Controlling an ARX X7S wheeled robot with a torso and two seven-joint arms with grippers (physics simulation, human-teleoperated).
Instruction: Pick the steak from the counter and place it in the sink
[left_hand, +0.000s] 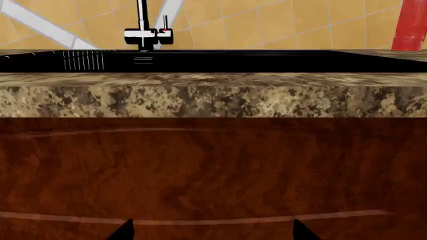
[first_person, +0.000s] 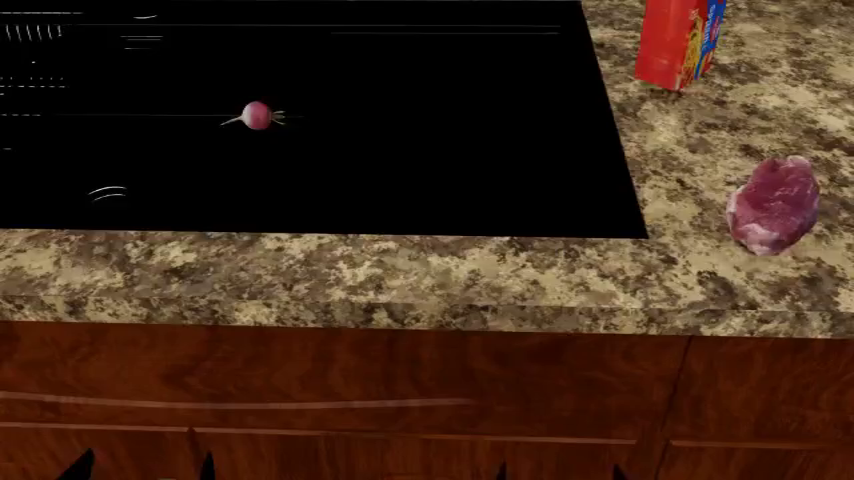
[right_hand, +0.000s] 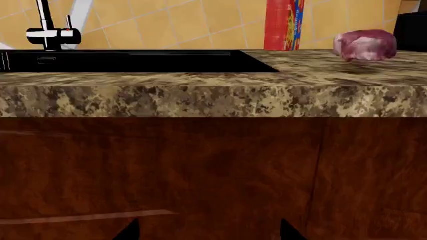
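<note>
Both grippers are showing only as dark fingertips at the lower edge of the head view, the left gripper (first_person: 140, 466) and the right gripper (first_person: 558, 472), low in front of the brown wooden cabinet (first_person: 334, 380). On each one the two tips are standing apart with nothing between them, so the jaws are open and are holding nothing. Each wrist view is showing the same thing: two black tips with the wood panel between them.

Above the cabinet the counter (first_person: 400, 270) is running across with its thick rounded front edge. Its left part is taken by the sink (first_person: 400, 150), a flat black basin. A small pink radish (first_person: 256, 115) is lying inside the sink, toward its left half. A white faucet (left_hand: 148, 35) is standing at the far edge of the sink, before a wall of yellow tiles (left_hand: 267, 25).

On the counter, right of the sink and near the front edge, the steak (first_person: 774, 204) is lying free, well apart from both grippers. Behind it, a red box (first_person: 678, 42) is standing upright, just beside the far right corner of the sink.
</note>
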